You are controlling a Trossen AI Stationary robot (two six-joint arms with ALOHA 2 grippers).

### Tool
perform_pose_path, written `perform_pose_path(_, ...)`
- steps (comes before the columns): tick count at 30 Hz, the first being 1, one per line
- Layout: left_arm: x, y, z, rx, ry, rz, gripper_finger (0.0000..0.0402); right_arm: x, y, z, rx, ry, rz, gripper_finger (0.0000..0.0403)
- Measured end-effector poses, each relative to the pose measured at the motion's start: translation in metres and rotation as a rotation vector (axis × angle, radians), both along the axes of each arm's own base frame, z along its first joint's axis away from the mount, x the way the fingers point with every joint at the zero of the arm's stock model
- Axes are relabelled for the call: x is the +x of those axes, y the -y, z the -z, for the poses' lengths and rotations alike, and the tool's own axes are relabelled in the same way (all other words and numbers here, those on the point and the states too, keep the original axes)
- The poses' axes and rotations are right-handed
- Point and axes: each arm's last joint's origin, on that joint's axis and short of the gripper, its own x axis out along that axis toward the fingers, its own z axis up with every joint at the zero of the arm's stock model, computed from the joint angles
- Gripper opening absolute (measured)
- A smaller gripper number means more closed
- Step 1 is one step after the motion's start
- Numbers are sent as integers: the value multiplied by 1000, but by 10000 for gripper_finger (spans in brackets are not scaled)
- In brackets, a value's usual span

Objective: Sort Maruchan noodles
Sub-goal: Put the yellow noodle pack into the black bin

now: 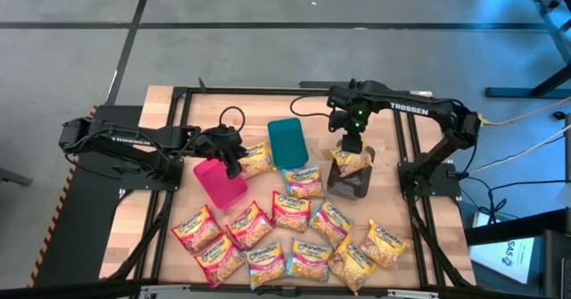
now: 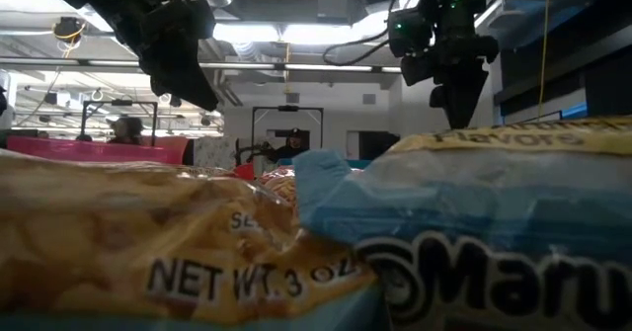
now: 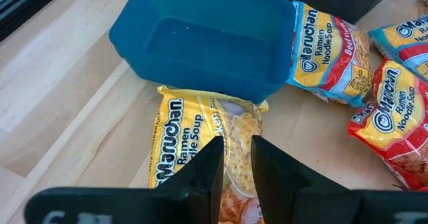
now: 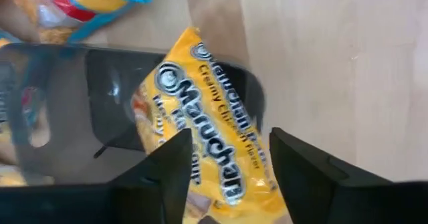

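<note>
Maruchan noodles are mostly piled at the near end of the table (image 1: 169,98), a loose heap of packets (image 1: 294,236) facing every which way. One yellow packet (image 1: 351,161) lies tilted across the grey bin (image 1: 350,185), half over its rim, long side running diagonally. Right gripper (image 4: 226,160) hangs just above it, fingers spread apart, not gripping it. Left gripper (image 3: 235,164) hovers over another yellow packet (image 3: 200,147) lying just beside the teal bin (image 3: 200,43), fingers only a narrow gap apart with nothing between them. The pink bin (image 1: 219,181) sits near that arm.
</note>
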Motion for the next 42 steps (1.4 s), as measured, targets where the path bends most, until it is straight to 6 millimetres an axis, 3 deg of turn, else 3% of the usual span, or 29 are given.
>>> perform_pose_path(4, 0, 0, 0, 0, 0, 0, 69, 0, 0, 1, 0, -10, -2, 205)
perform_pose_path(12, 0, 0, 0, -3, 0, 3, 69, 5, 3, 16, 33, -78, 13, 166)
perform_pose_path(23, 0, 0, 0, -2, 0, 2, 69, 6, 3, 24, 66, -139, 16, 153)
perform_pose_path(36, 0, 0, 0, 0, 0, 0, 69, 6, 3, 24, 88, -128, 16, 12)
perform_pose_path(42, 0, 0, 0, 1, 0, 0, 69, 3, 1, 24, 108, -172, 39, 6)
